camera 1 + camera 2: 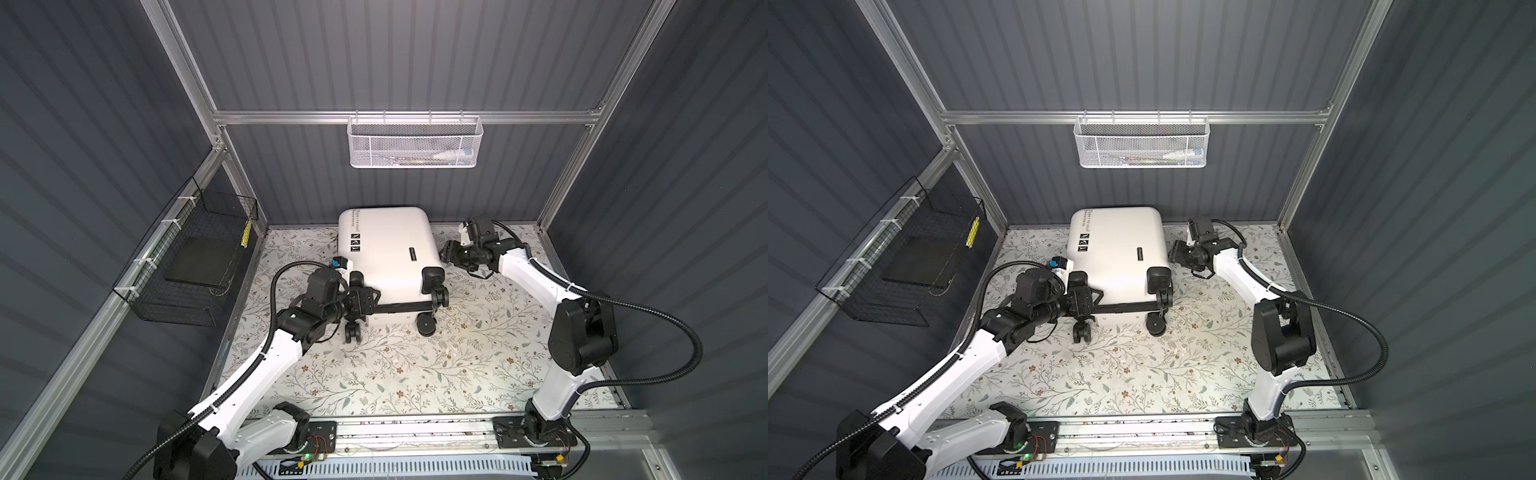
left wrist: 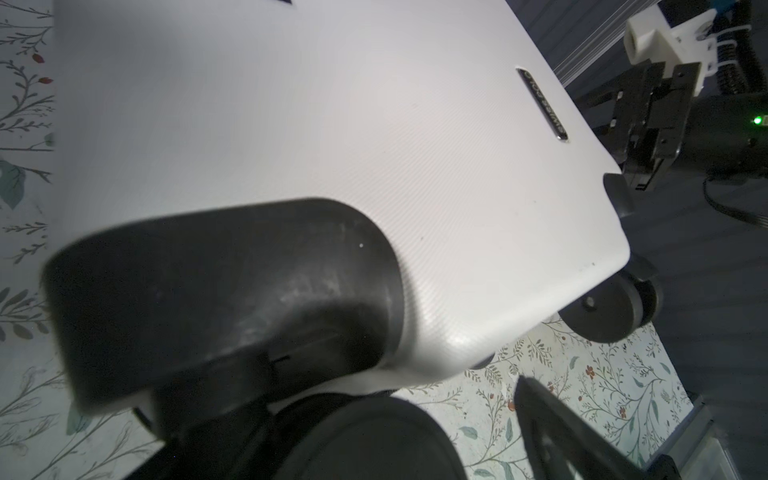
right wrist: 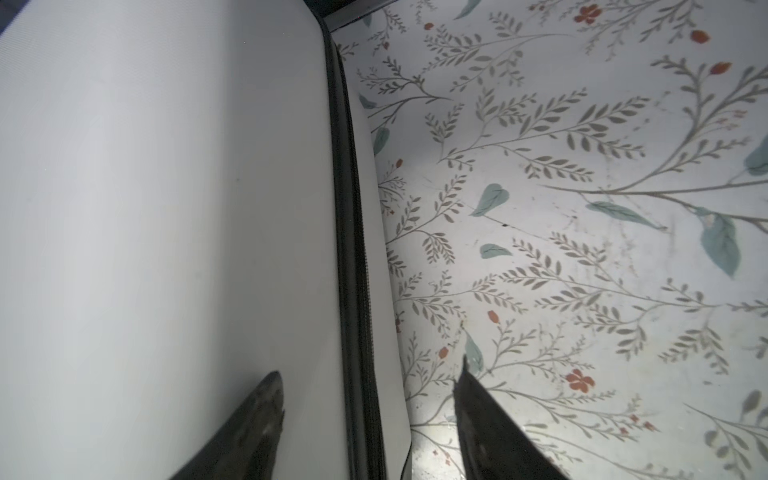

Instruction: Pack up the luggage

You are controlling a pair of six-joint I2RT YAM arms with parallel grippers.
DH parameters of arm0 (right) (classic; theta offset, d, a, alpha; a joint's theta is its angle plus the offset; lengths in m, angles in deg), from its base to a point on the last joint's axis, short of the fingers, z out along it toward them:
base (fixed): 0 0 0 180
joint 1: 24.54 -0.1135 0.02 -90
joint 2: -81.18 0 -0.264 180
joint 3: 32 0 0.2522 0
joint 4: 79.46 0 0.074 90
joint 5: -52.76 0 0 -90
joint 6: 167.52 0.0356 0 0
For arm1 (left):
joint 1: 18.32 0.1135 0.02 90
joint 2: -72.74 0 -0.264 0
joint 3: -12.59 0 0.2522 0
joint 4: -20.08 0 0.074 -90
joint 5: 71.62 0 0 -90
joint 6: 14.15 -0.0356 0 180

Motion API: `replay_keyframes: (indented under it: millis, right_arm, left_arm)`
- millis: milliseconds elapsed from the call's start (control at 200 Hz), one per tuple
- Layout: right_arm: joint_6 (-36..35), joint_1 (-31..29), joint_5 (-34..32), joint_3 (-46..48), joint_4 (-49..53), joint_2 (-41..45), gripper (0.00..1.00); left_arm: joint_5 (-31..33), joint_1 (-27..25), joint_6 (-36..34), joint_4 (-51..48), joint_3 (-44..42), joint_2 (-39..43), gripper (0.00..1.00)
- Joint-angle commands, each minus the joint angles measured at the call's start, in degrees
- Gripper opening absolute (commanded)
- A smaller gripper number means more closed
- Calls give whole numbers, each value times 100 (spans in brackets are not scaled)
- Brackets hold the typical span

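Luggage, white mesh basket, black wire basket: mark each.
luggage (image 1: 386, 249), a top view, white shell
white mesh basket (image 1: 415, 143), a top view, front mesh
black wire basket (image 1: 178, 309), a top view, front wires

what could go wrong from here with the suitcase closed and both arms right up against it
1. The right fingers stand open astride the zipper on the side of the suitcase, one over the smooth shell. Closing there may slip off or shove the case sideways instead of catching anything.
2. The left fingers are open right beside a wheel. They could snag on it and drag or turn the case.
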Motion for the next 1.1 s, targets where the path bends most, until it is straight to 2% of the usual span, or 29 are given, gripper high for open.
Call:
replay_keyframes:
  millis: [0, 95, 220, 420, 485, 590, 850, 990, 1096]
  right_arm:
    - [-171, -162, 264, -126, 60, 98, 68]
    - [-197, 47, 121, 103, 80, 421, 69]
    - [-69, 483, 178, 855, -210, 1151, 72]
    - [58, 810, 300, 2347, -762, 2461, 73]
    - [122, 815, 327, 2815, -900, 2770, 73]
    - [214, 832, 419, 3472, -1102, 3217, 73]
    - [339, 850, 646, 5083, -1966, 4486, 75]
    - [407, 850, 852, 5626, -2326, 4690, 77]
    - [495, 859, 848, 5972, -2495, 4785, 78]
  left_arm:
    - [96, -58, 11, 229, 59, 207, 100]
    - [548, -58, -4, 62, 223, 403, 100]
    - [968, -58, 4, -169, 604, 658, 100]
    - [813, -176, 274, -344, 1233, 468, 100]
    - [1040, -558, 315, -284, 1348, 281, 100]
    - [1789, -1516, 329, -227, 1595, -155, 100]
    - [3701, -3239, 1350, 293, 1832, -1443, 100]
    - [4330, -3801, 1698, 301, 2400, -2395, 100]
    - [4663, -4001, 1945, -61, 3076, -3177, 100]
